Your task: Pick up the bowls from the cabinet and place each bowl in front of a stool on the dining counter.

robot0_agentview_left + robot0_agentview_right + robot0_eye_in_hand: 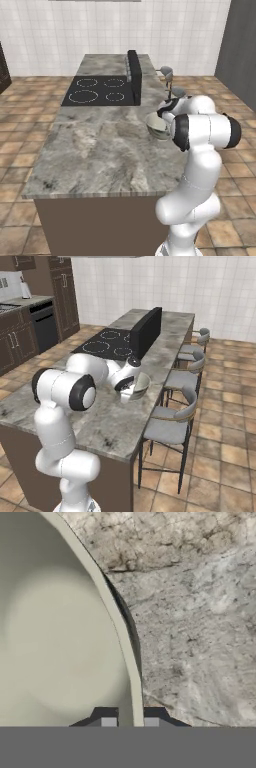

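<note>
Closest to the camera, at the bottom middle of the hand view: jaws (130,722) nearly shut, pinching the thin rim of the olive-grey bowl (60,642), one finger inside the cream wall and one outside. Looks like stiff glazed ceramic, so probably rather heavy for such a small hold, smooth and slippery, and likely to chip or crack if dropped or set down hard. Held at one rim point only, so liable to tilt or swing around the fingers; a slow, level motion seems safer, with release only once the base sits flat. Nothing inside the bowl, only the bare cream hollow. In the left base view, bowl (157,126) right of the frame centre, at or just above the marbled desk (100,150), near its right-hand edge; contact with the stone not clear. In the right base view, bowl (136,386) at the frame centre, with the nearest stool (170,423) just below and to the right. Farther up the desk, black cooktop (107,343) and black upright panel (146,331), with more stools (192,358) toward the upper right.
</note>
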